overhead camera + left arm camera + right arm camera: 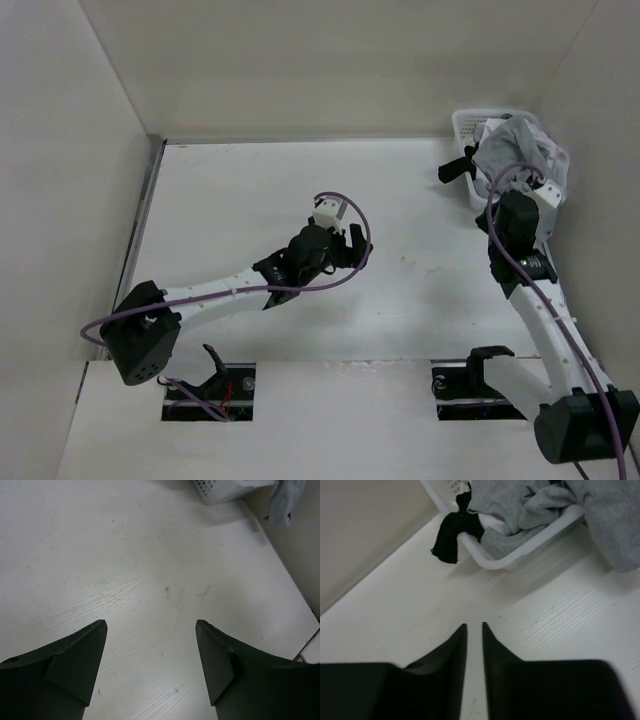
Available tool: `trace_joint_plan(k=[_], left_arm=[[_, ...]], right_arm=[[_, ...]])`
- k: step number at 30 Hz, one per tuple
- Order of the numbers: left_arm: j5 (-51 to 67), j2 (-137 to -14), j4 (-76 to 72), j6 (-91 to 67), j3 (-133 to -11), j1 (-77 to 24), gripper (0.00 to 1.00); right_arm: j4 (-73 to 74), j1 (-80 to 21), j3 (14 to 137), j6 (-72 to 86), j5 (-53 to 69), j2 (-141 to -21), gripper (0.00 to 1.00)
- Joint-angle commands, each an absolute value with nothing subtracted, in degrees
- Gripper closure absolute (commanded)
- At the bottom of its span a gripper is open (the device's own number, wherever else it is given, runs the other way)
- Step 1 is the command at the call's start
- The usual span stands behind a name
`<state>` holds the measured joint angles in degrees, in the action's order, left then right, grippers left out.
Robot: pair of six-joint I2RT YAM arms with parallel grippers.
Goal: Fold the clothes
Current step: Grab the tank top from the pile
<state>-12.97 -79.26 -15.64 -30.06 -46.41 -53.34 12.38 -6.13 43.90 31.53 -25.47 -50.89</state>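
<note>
The clothes, a light-grey knit T-shirt (520,140), lie crumpled in a white basket (463,124) at the far right corner. In the right wrist view the grey fabric (520,502) fills the basket (520,560), and part of it spills over the rim. My right gripper (474,626) hovers over the bare table just in front of the basket (497,195). Its jaws stand a narrow gap apart with nothing between them. My left gripper (151,625) is wide open and empty above the middle of the table (350,240), far from the shirt.
A black garment (451,535) hangs over the basket's left rim (455,168), and a bit of white cloth (492,522) shows inside. White walls close in the table at the left, back and right. The left wrist view catches the basket (220,492) and hanging grey cloth (285,500).
</note>
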Motion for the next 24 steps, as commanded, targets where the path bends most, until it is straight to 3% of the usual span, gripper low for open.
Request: trace_joint_plan(k=[1, 3, 7, 9, 12, 14, 18, 24], left_arm=[[-10.2, -78.7, -22.2, -30.2, -43.7, -52.7, 0.28], [-8.9, -80.4, -25.6, -30.5, -42.4, -52.6, 0.28], [-6.1, -83.6, -30.5, -30.7, -40.9, -53.2, 0.31], [-5.4, -83.6, -31.5, -30.0, -40.1, -53.8, 0.40], [-5.7, -82.1, -33.1, -28.5, -38.2, -54.0, 0.65], [-6.4, -80.5, -34.3, -28.1, -36.8, -53.5, 0.73], [-6.9, -78.6, -35.9, -27.8, -35.1, -52.6, 0.68], [-6.8, -79.9, -38.1, -28.5, -34.2, -52.0, 0.59]], right_arm=[[5.2, -1.3, 50.6, 32.4, -22.4, -55.8, 0.88], [5.9, 1.6, 54.5, 33.0, -20.5, -60.6, 0.95], [5.4, 6.3, 62.7, 33.4, -20.3, -71.1, 0.92], [5.3, 9.3, 67.5, 32.1, -20.7, -76.6, 0.83], [5.5, 12.6, 73.5, 30.2, -20.0, -82.4, 0.63], [6.0, 14.6, 77.9, 28.2, -20.0, -86.8, 0.49], [8.3, 16.8, 83.7, 24.8, -18.0, -93.8, 0.35], [8.7, 19.6, 86.2, 23.6, -13.4, -100.5, 0.29]])
